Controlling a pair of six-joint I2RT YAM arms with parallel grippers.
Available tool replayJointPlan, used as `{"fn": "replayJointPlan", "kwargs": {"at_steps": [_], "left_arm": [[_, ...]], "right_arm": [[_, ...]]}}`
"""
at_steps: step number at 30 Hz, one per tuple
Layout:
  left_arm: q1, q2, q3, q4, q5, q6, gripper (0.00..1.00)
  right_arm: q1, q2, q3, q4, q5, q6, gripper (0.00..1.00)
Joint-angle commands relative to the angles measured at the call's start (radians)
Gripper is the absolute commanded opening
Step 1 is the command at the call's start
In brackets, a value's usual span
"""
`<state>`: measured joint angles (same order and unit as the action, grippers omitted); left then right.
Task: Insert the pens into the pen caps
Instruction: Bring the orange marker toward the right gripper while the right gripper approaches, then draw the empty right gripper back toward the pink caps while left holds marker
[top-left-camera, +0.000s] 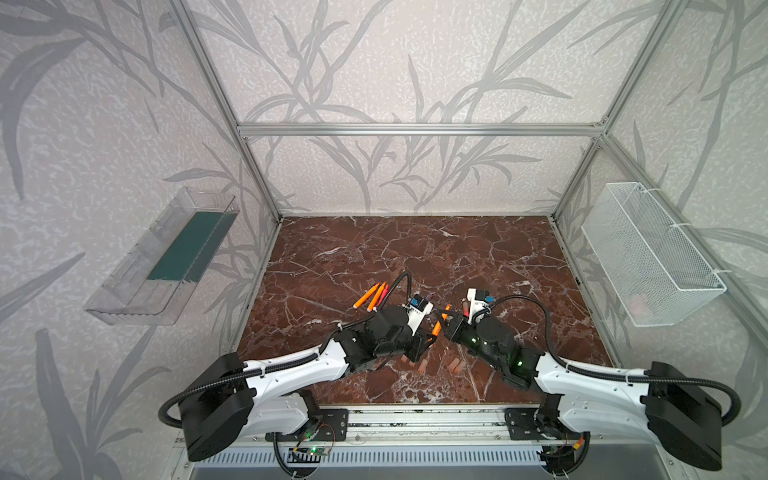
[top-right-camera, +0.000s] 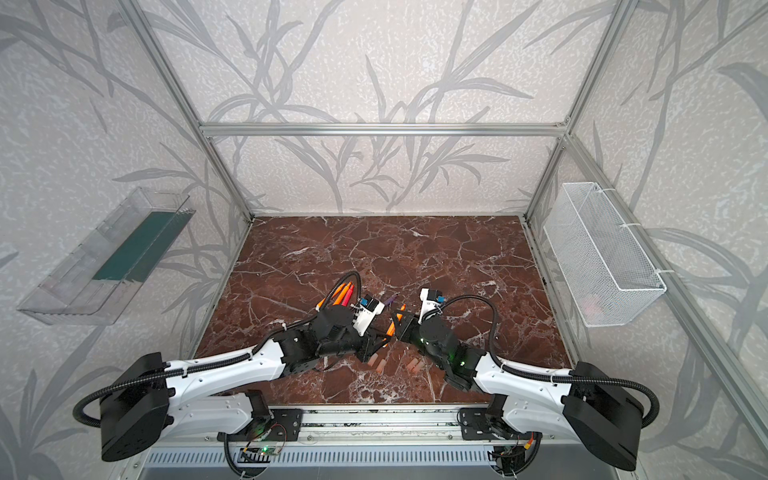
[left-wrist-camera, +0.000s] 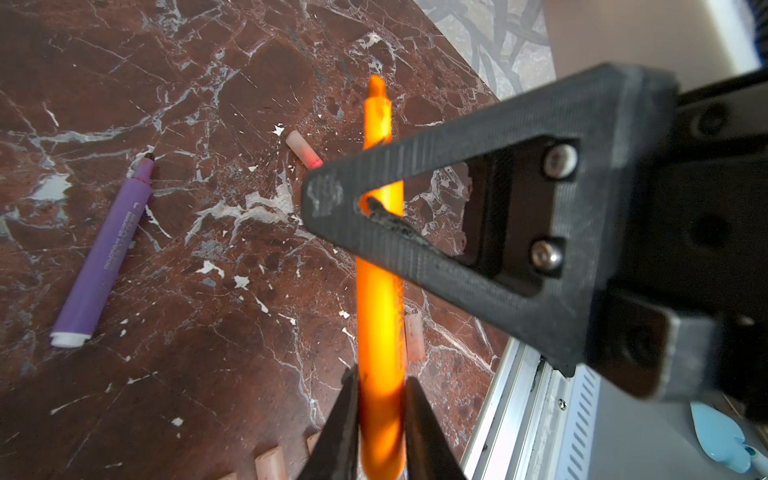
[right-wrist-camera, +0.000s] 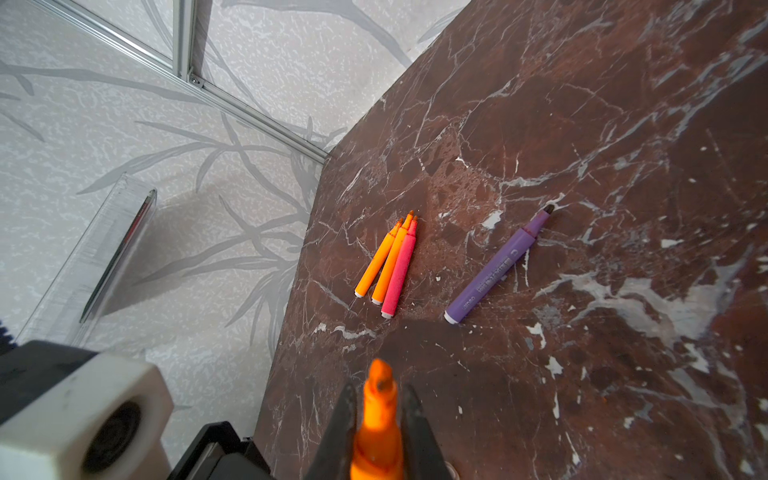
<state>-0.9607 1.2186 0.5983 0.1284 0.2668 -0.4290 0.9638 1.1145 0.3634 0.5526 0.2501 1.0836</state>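
Left wrist view: the orange pen (left-wrist-camera: 380, 316) is clamped between the closed fingers of the left gripper (left-wrist-camera: 381, 374) and, near its tip, those of the right gripper (right-wrist-camera: 378, 388). In a top view, pen caps (top-left-camera: 455, 365) are noted at six o'clock of it.

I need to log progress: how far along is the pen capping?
Done: nothing that shows; no visible pen wears a cap. In hand: one orange pen, gripped by both the left end effector and the right end effector, tip bare. Remaining: three pens lying together and a purple pen on the table, all uncapped, plus loose caps near the front edge.
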Motion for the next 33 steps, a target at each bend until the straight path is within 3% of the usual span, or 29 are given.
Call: {"fn": "replayJointPlan", "kwargs": {"at_steps": [1, 9, 20, 33], "left_arm": [[-0.009, -0.017, -0.008, 0.034, 0.027, -0.002, 0.3], [-0.01, -0.017, -0.011, 0.058, 0.018, 0.001, 0.42], [-0.012, -0.027, -0.024, 0.069, 0.014, 0.008, 0.36], [-0.012, -0.014, -0.033, 0.101, 0.02, 0.012, 0.38]], "right_arm": [[0.016, 0.003, -0.019, 0.046, 0.019, 0.032, 0.0], [0.088, 0.001, -0.023, 0.098, 0.055, 0.056, 0.0], [0.138, 0.007, -0.059, 0.169, 0.113, 0.089, 0.0], [0.158, 0.056, -0.075, 0.312, 0.107, 0.134, 0.0]]}}
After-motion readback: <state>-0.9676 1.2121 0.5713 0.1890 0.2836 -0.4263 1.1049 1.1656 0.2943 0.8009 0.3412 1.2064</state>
